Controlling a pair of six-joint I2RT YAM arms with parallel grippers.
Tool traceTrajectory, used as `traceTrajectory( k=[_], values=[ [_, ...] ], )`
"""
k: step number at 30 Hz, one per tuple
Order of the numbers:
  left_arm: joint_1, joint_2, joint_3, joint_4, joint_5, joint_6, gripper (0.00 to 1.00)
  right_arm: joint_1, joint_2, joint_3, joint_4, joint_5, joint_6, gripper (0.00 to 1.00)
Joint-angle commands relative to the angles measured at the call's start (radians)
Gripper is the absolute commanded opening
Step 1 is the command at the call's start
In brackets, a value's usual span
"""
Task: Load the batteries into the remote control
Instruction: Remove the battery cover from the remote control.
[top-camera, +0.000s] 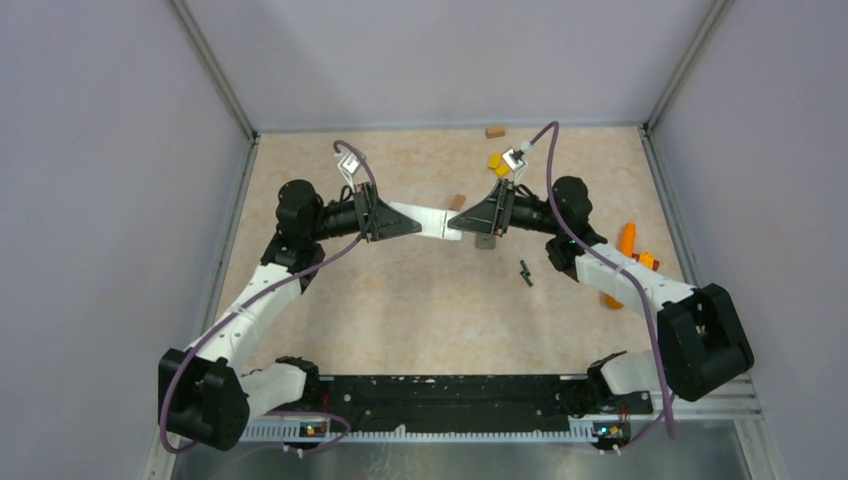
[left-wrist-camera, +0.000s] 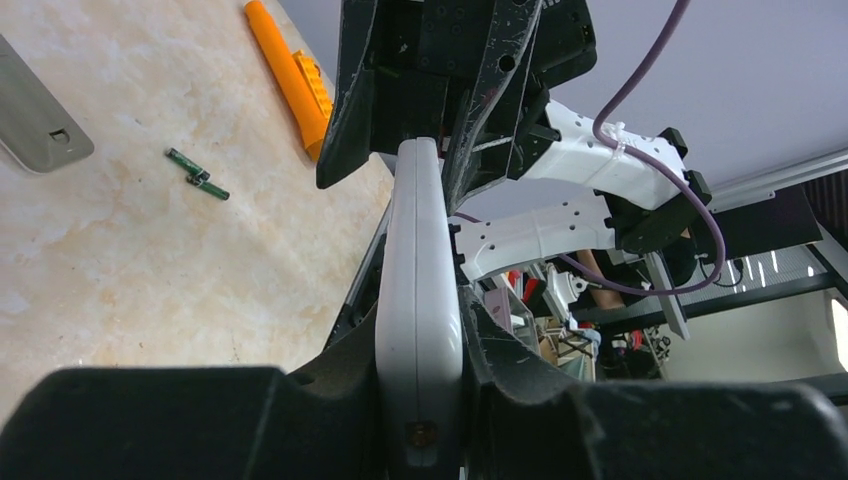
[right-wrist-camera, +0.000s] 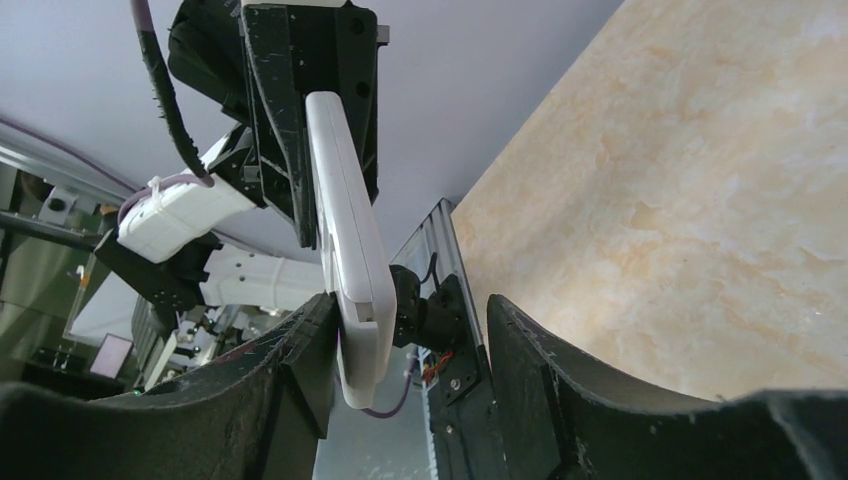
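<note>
Top external view: left end effector is clamped on the white remote above the worktop; right end effector stands apart around its other end. Batteries lie on the worktop near the remote.

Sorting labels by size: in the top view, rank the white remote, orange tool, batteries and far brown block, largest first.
1. white remote and orange tool: largest, but each is partly hidden, so unranked.
2. batteries and brown block: both tiny, too alike to rank.
</note>
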Motion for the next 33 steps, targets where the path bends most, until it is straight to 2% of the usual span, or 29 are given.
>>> traceTrajectory(
  k=[1, 4, 7, 9, 10, 15, 19, 22, 26, 33],
  values=[
    [-0.002, -0.045, 0.072, 0.048, 0.068, 0.025, 0.0, -0.008, 0.003, 0.017, -0.056, 0.054, -0.02, 0.56],
    [-0.002, -0.049, 0.089, -0.076, 0.03, 0.116, 0.0, -0.009, 0.0, 0.027, -0.077, 0.05, 0.03, 0.56],
    [-0.001, -0.057, 0.124, -0.243, -0.035, 0.246, 0.0, -0.009, 0.003, 0.069, -0.256, 0.069, 0.02, 0.56],
    [-0.002, -0.058, 0.137, -0.309, -0.061, 0.302, 0.0, -0.009, 0.004, 0.067, -0.274, 0.067, 0.031, 0.56],
    [-0.002, -0.057, 0.138, -0.321, -0.063, 0.312, 0.0, -0.009, 0.005, 0.063, -0.271, 0.065, 0.035, 0.55],
    [-0.002, -0.043, 0.136, -0.349, -0.081, 0.331, 0.0, -0.008, 0.005, 0.051, -0.213, 0.053, 0.071, 0.38],
    [-0.002, -0.032, 0.136, -0.349, -0.088, 0.339, 0.0, -0.007, 0.012, 0.047, -0.146, 0.022, 0.104, 0.32],
    [-0.002, -0.025, 0.139, -0.393, -0.105, 0.355, 0.0, -0.007, 0.012, 0.047, -0.143, 0.012, 0.111, 0.28],
    [-0.002, -0.018, 0.139, -0.382, -0.105, 0.341, 0.0, -0.004, 0.02, 0.053, -0.171, -0.007, 0.118, 0.15],
    [-0.002, -0.019, 0.142, -0.402, -0.153, 0.364, 0.0, 0.002, 0.023, 0.041, -0.172, -0.008, 0.126, 0.06]
  ],
)
